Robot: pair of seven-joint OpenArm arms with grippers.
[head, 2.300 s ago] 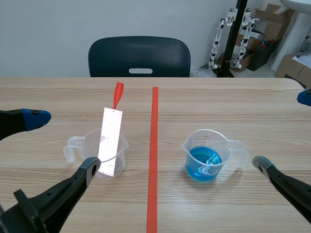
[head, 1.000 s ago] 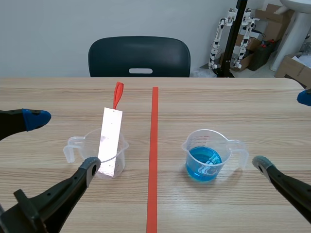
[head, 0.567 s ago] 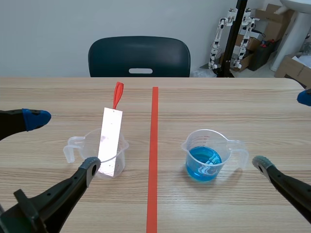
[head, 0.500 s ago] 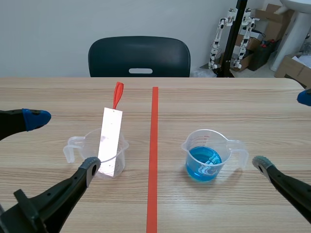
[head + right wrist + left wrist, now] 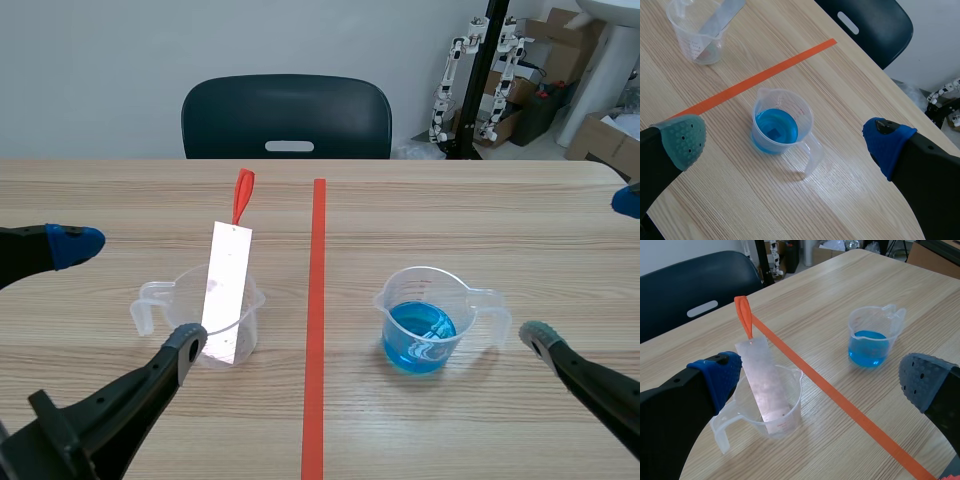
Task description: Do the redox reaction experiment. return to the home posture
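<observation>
A clear measuring cup point(image 5: 222, 318) point(image 5: 771, 407) point(image 5: 694, 30) stands left of the red tape line. A silvery metal strip point(image 5: 227, 290) point(image 5: 764, 386) with an orange-red loop point(image 5: 242, 193) point(image 5: 744, 315) leans in it. Right of the line stands a second clear cup with blue liquid point(image 5: 424, 325) point(image 5: 872, 339) point(image 5: 778, 126). My left gripper point(image 5: 125, 290) point(image 5: 820, 377) is open, low at the near left, and holds nothing. My right gripper point(image 5: 585, 270) point(image 5: 782, 137) is open at the near right, with the blue cup ahead of it and apart from both fingers.
A dark chair point(image 5: 287, 116) stands at the table's far edge. Boxes and stands point(image 5: 560, 90) sit beyond the table at the back right. A red tape line point(image 5: 316, 300) runs down the table's middle.
</observation>
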